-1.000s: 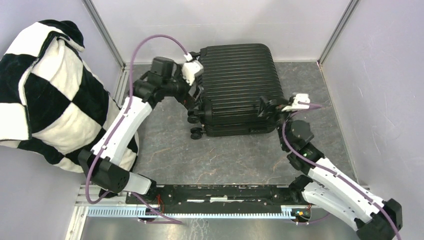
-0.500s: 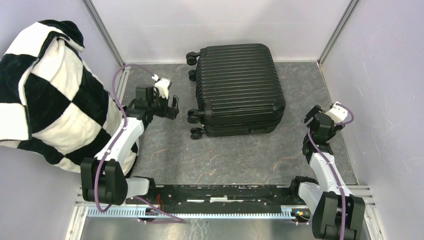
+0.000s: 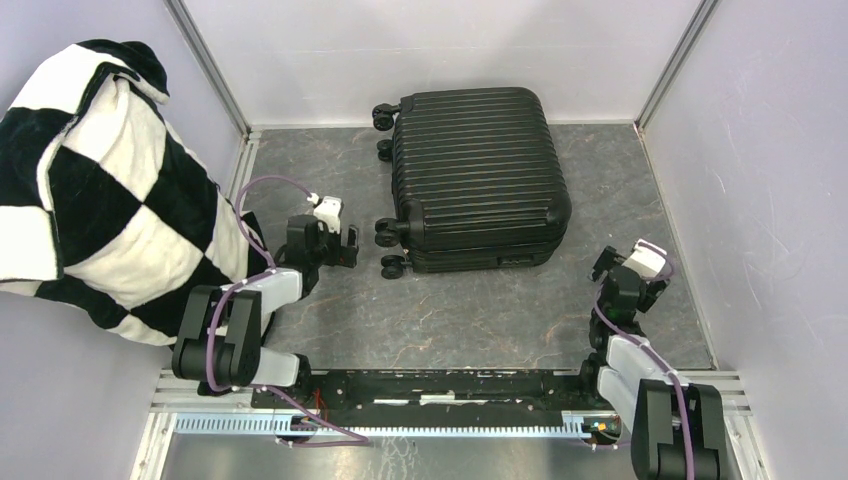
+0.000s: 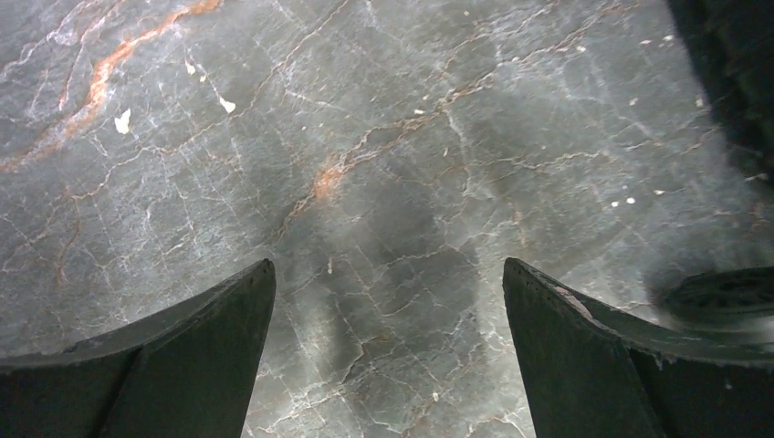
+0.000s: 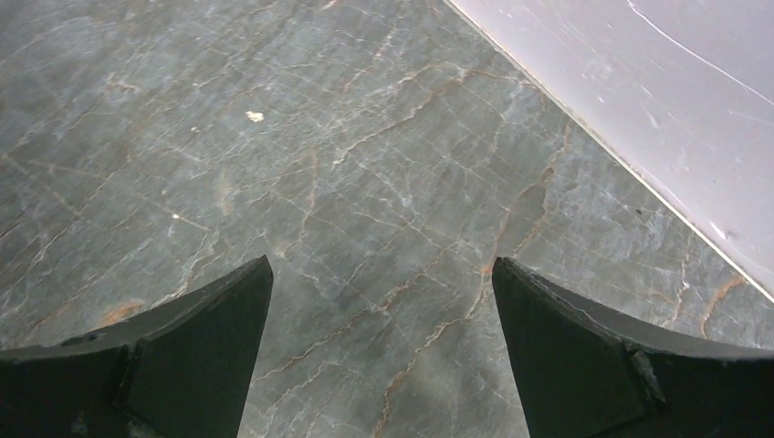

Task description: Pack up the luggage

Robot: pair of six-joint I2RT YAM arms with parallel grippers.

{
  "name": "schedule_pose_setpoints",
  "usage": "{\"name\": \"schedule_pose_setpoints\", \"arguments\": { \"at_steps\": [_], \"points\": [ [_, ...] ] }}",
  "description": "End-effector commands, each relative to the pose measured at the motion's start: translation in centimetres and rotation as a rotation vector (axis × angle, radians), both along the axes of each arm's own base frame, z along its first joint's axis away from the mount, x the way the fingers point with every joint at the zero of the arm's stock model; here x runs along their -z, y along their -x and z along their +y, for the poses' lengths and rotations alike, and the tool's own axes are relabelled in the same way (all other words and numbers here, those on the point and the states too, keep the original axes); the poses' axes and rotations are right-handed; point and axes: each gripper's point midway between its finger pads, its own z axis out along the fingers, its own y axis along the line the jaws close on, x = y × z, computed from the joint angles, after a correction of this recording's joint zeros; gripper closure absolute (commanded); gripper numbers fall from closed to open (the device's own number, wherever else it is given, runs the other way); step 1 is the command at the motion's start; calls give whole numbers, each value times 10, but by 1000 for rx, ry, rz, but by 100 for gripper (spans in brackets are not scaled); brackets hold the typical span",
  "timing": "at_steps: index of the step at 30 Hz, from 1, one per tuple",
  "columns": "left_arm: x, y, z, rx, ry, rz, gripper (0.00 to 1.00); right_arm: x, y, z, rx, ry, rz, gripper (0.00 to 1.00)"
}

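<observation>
The luggage (image 3: 480,175) is a large black ribbed hard-shell suitcase, lying closed on the grey marbled floor at the back centre, its caster wheels (image 3: 392,266) on its left side. My left gripper (image 3: 345,248) is open and empty, low over the floor just left of the wheels; in the left wrist view a wheel (image 4: 726,294) shows at the right edge beside my gripper (image 4: 388,274). My right gripper (image 3: 618,270) is open and empty, right of the suitcase's front corner; the right wrist view shows only bare floor between its fingertips (image 5: 381,269).
A black-and-white checkered blanket (image 3: 90,190) is draped at the left wall. Pale walls (image 5: 657,100) close in the floor at the back and both sides. The arm bases and a metal rail (image 3: 430,385) run along the near edge.
Both arms have drawn back from the suitcase toward their bases and folded low. The left gripper moved down and nearer; the right gripper dropped lower. The suitcase has not moved.
</observation>
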Motion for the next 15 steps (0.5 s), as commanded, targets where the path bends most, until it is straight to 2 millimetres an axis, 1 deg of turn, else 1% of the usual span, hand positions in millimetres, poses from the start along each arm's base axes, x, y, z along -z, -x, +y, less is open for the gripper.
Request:
{"name": "schedule_pose_setpoints", "arguments": {
  "at_steps": [1,2,5,7,9,11,12,14,15],
  "points": [
    [-22,-27,5,-42,3,-189,0,-29,-14,4,-47,96,-130,2],
    [-22,-29,5,-54,9,-200,0,-23,-12,7,-62,101,-120,2],
    [-26,-36,11,-87,-3,-223,0,-19,-17,17,-118,130,-107,2],
    [-32,-38,19,-112,-34,-279,0,-21,-26,30,-179,169,-95,2],
    [-45,-38,27,-140,-63,-374,0,-23,-34,39,-219,222,-80,2],
    [-51,-38,30,-159,-51,-415,0,-30,-50,48,-258,269,-73,2],
    [-49,-38,29,-158,-51,-408,0,-24,-53,52,-270,278,-40,2],
    [-51,-39,30,-171,-40,-421,0,-27,-51,55,-264,323,-44,2],
    [-49,-35,29,-166,-29,-441,0,-27,-48,56,-262,322,-46,2]
  ]
}}
